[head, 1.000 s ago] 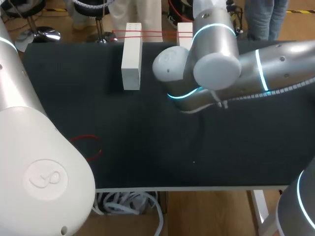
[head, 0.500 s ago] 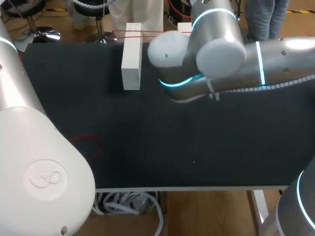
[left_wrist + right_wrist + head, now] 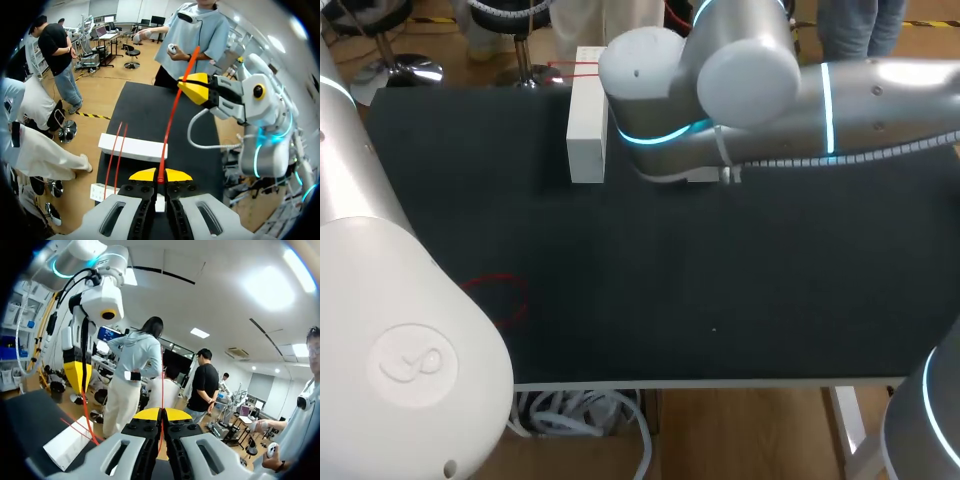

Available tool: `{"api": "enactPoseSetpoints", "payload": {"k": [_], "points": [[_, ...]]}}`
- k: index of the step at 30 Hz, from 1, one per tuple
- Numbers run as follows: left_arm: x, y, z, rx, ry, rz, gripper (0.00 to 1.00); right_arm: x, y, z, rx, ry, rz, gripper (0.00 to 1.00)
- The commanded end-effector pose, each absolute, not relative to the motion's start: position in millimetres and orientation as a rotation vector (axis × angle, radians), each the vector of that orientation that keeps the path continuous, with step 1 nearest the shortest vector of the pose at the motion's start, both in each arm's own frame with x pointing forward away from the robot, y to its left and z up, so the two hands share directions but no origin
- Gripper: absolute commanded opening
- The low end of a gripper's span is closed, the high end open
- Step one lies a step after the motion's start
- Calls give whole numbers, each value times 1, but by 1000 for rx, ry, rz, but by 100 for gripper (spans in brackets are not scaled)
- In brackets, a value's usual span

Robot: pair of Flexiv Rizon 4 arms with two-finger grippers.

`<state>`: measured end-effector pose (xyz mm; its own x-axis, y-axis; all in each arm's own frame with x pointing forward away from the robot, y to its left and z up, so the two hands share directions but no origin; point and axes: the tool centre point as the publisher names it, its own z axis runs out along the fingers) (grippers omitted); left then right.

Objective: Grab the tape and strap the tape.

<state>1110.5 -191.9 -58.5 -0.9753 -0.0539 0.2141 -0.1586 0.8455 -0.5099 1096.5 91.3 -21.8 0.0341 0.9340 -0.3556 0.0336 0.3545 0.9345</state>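
On the black tabletop, the bulky white left arm fills the near left corner, while the grey right arm comes in from the right and crosses the far edge past the middle; a long white block lies at the far side, just beside the end of the right arm; in the left wrist view a second, partly hidden white block of about the same size sits close under the left arm, apart from the first one, and two thin red strands run side by side from one block to the other; the left hand has its yellow tips pressed together, pinching the red tape between them; the right hand is likewise closed tight, with the tape caught between its tips and rising straight out ahead of them; the tape hangs in the air above the tabletop, stretched as one thin line from the left hand up to the yellow tips of the right hand, touching neither block; a small red loop lies flat on the tabletop near the left arm, well apart from the blocks.
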Motion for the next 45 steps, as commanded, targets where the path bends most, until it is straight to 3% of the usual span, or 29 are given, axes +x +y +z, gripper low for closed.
{"api": "enactPoseSetpoints", "payload": {"k": [1, 23, 45], "points": [[1112, -193, -57, 164, -2829, 796, 0, 1096, 90, -18, 981, 1362, 892, 0], [1112, -193, -57, 164, -2829, 796, 0, 1097, 89, -17, 972, 1354, 886, 0], [1112, -193, -57, 164, -2829, 796, 0, 1092, 84, -18, 234, 1525, 514, 0]]}}
